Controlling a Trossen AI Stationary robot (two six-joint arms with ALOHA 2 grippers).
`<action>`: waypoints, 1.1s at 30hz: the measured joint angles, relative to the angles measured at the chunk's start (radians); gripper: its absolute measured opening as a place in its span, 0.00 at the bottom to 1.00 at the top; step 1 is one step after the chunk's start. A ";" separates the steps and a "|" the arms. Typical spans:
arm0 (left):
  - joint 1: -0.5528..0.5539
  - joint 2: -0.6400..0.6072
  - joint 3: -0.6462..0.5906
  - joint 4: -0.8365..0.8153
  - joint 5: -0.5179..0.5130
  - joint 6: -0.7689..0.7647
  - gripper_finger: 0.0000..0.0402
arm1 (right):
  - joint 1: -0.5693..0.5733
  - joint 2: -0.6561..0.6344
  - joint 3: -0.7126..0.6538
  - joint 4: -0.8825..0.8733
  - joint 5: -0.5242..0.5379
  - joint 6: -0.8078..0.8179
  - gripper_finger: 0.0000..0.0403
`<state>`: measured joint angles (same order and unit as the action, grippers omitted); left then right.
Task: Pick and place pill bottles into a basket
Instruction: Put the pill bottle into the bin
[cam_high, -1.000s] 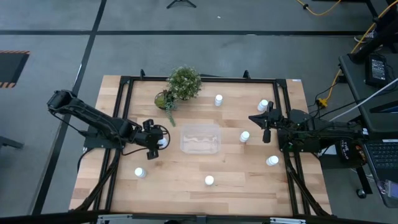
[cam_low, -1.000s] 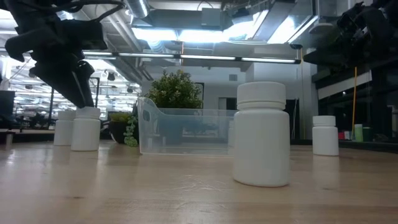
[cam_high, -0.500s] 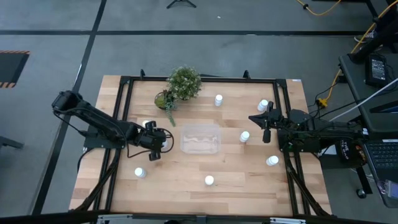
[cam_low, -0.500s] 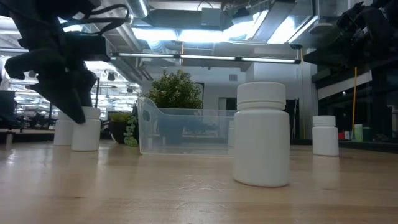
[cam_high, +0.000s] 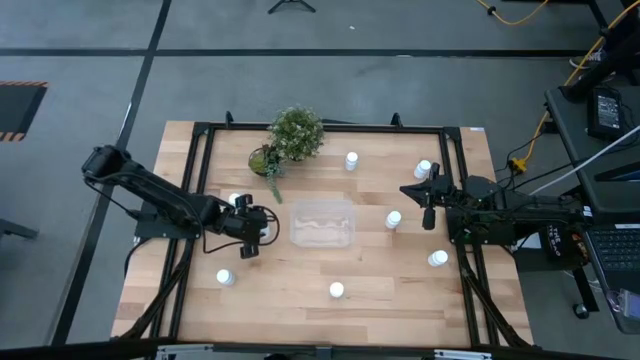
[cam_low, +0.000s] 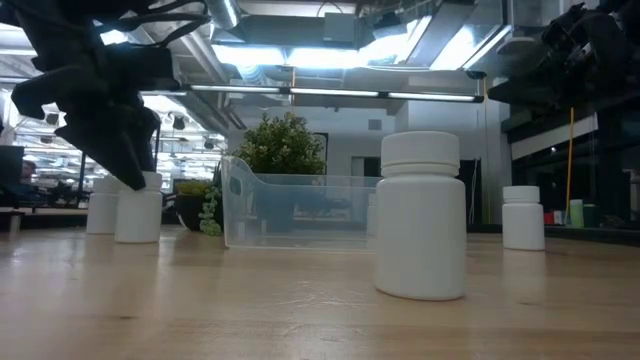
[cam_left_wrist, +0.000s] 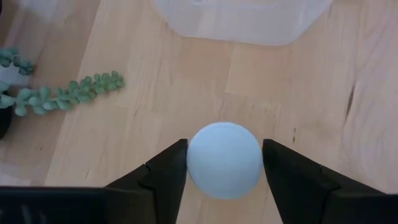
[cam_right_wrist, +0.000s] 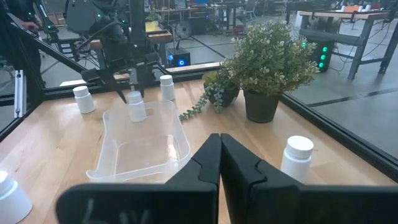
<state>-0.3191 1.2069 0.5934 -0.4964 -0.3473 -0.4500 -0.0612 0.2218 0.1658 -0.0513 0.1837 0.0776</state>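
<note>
Table (cam_high: 300, 290) fills frame centre. Clear basket (cam_high: 322, 222) mid-table. Left gripper (cam_high: 255, 222) just left of basket, jaws straddling pill bottle (cam_left_wrist: 224, 159), touching both sides. Right gripper (cam_high: 427, 199) right of centre, jaws closed, empty.

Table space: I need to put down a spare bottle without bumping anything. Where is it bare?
Bare wood lies between the basket and the front bottle, and across the far-left corner of the table. Crowded: around the left gripper and its bottle, and by the plant.
</note>
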 joint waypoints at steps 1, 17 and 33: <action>0.000 -0.001 0.000 0.000 0.000 0.000 0.46 | 0.000 0.000 0.000 0.000 0.000 0.000 0.03; 0.005 -0.001 0.026 -0.040 0.070 0.026 0.39 | 0.000 0.000 0.000 0.000 0.000 0.000 0.03; 0.106 -0.106 0.198 -0.234 0.081 0.282 0.39 | 0.000 0.000 0.000 0.000 0.000 -0.007 0.03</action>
<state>-0.2129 1.1013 0.7918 -0.7302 -0.2665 -0.1684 -0.0612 0.2218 0.1658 -0.0511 0.1837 0.0705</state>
